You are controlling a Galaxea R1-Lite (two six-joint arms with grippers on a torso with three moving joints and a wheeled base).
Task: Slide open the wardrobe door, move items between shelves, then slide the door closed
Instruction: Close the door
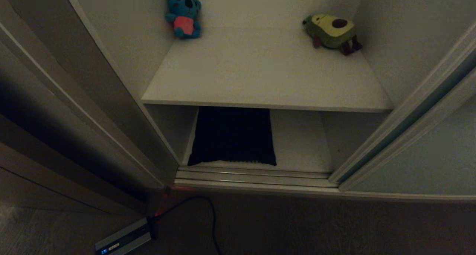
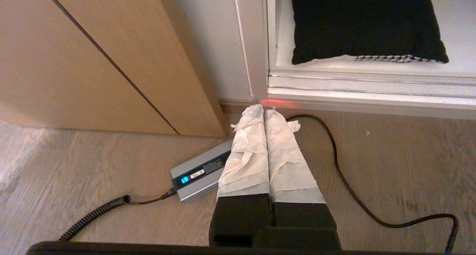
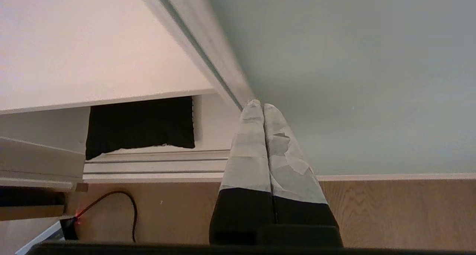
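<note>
The pale grey-green sliding wardrobe door (image 1: 438, 151) (image 3: 353, 80) stands slid to the right, leaving the wardrobe open. A cushion (image 1: 232, 136) (image 2: 366, 22) (image 3: 139, 125) lies black back up on the bottom shelf (image 1: 301, 143), with a houndstooth edge showing at its front. The upper shelf (image 1: 260, 73) is a white board above it. My right gripper (image 3: 258, 105) is shut, empty, its tips near the door's left edge rim. My left gripper (image 2: 264, 112) is shut and empty, low over the floor before the wardrobe's left corner. Neither gripper shows in the head view.
A blue plush (image 1: 184, 15) and an avocado plush (image 1: 333, 32) sit at the back of the upper shelf. The door track (image 1: 256, 177) runs along the wardrobe's foot. A grey charger box (image 2: 197, 173) and black cable (image 2: 342, 173) lie on the wooden floor. A wood panel (image 2: 93, 58) stands on the left.
</note>
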